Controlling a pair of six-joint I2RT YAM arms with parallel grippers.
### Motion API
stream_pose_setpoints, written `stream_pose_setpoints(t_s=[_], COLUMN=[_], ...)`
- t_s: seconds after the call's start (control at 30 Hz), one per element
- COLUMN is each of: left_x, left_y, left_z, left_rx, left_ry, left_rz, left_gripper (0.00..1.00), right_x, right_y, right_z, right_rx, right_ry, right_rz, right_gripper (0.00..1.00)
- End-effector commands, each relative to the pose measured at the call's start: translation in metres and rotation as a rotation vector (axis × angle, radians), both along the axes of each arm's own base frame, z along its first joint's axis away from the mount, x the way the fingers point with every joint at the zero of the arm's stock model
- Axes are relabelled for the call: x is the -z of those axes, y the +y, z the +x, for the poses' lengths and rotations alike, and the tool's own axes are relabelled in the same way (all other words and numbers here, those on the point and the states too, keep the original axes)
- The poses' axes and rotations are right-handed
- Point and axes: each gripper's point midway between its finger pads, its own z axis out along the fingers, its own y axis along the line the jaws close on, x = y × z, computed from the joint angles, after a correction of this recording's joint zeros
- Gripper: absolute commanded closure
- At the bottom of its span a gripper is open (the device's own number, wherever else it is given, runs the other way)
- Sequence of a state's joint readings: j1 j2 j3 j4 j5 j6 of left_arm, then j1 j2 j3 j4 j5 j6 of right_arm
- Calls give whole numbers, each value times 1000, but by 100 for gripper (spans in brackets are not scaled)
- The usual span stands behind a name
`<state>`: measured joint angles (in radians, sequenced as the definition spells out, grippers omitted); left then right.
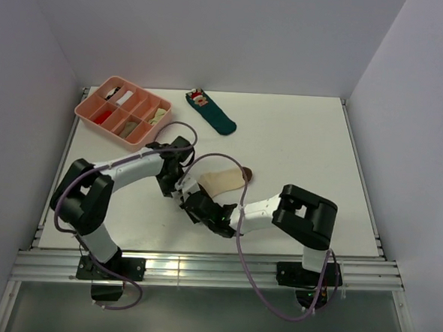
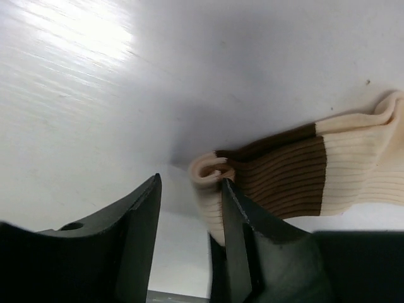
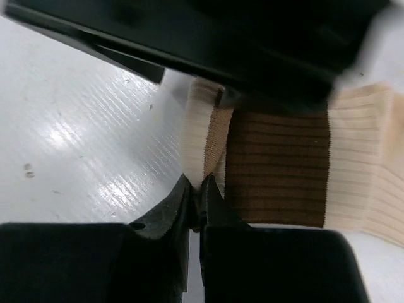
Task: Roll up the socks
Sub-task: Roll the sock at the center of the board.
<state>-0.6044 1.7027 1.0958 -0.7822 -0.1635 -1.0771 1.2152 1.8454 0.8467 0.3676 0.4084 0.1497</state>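
At far left, pink divided tray (image 1: 80,112), small items (image 1: 126,97) inside

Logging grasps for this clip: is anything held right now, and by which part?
The banded sock, pinched at its rolled end by the right gripper's shut jaws; the left gripper holds nothing.

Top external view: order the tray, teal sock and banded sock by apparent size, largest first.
1. Tray.
2. Teal sock and banded sock: alike; the banded one is partly hidden, so unranked.
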Motion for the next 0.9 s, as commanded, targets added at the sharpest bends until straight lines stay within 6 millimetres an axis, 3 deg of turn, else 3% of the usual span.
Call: stream_pose_setpoints(t_s=[0.0,0.03,0.07,0.13,0.3,0.47,0.67,0.7,0.87], left_x=[-20,-24,-20,-37,-54,-46,-37,-44,-35], left_y=[15,13,15,16,26,24,8,4,-1], left_z=[16,23,19,33,31,19,7,11,5], left_rx=[-64,-77,-83,-111,-163,-188,-117,-109,-98], left_ry=[-119,-160,-159,-259,-389,-435,-463,-505,-512], left_rz=[-48,-86,-117,-208,-327,-420,-544,-579,-636], left_gripper=[52,51,50,47,50,54,39,37,34], right_x=[18,20,19,21,22,37,40,42,49], right_y=[-12,-14,-14,-16,-16,-23,-37,-40,-48], right_z=[-17,-16,-14,-13,-19,-25,-18,-20,-20], right_rx=[-29,-26,-31,-31,-58,-39,14,23,59], right_ry=[223,254,310,361,578,790,935,956,1039], right_rz=[74,90,135,172,316,421,534,542,586], right_gripper=[100,100,100,100,100,100,100,100,100])
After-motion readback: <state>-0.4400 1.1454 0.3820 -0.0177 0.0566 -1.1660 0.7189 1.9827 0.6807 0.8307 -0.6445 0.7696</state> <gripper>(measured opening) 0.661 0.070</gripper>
